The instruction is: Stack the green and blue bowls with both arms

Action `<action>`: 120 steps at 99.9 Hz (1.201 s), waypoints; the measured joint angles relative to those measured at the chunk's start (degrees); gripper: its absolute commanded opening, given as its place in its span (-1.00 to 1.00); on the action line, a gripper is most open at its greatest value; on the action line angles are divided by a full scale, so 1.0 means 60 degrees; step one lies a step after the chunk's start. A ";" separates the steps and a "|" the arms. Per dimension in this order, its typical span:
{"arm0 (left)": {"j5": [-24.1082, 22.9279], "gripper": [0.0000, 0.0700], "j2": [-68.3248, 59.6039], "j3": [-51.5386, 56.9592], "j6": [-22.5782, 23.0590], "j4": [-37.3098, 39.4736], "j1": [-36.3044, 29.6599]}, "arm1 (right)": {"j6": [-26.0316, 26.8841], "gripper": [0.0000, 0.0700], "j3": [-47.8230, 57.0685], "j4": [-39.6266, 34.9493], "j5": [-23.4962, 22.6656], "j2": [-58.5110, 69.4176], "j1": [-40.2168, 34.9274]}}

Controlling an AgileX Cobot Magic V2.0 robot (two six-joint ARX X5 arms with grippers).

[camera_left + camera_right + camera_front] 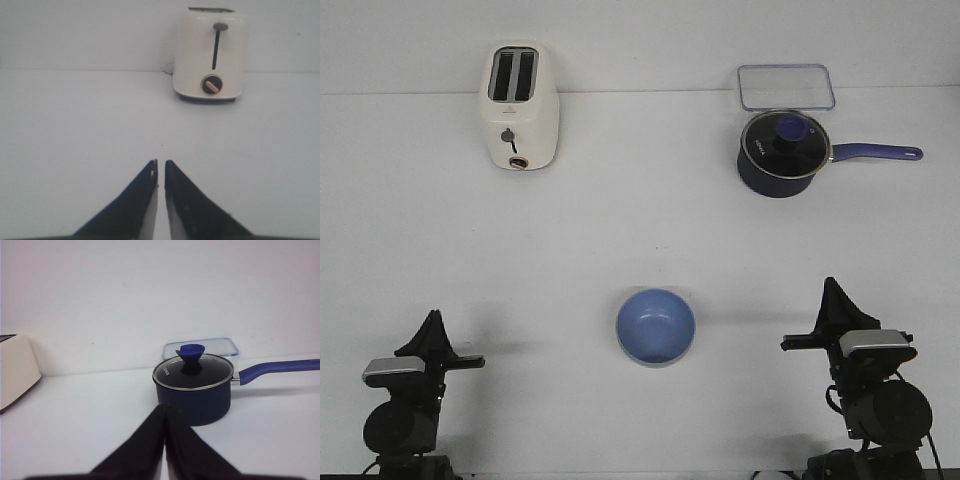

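Blue bowl (655, 326) sits between both end effectors, touching neither.

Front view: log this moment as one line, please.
blue bowl centre, empty, untouched | green bowl not in view | left claw shut, empty | right claw shut, empty | stack not started

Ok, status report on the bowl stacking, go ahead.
Left gripper shut, empty, parked near table edge. Right gripper shut, empty. Blue bowl centre table, untouched; green bowl not in view. Toaster and saucepan far back, nothing obstructing.
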State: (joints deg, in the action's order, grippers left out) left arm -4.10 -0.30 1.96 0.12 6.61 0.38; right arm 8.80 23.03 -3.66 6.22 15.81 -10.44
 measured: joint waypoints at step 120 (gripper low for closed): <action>0.0044 -0.96 -0.0004 0.0000 0.0000 -0.0193 0.0022 | -0.2892 -1.00 -0.1308 0.0040 -0.0528 -0.1519 0.0634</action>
State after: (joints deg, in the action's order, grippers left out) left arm -3.84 -0.32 1.96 0.12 5.45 0.51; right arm -8.56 15.18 -3.42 3.05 6.70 -6.63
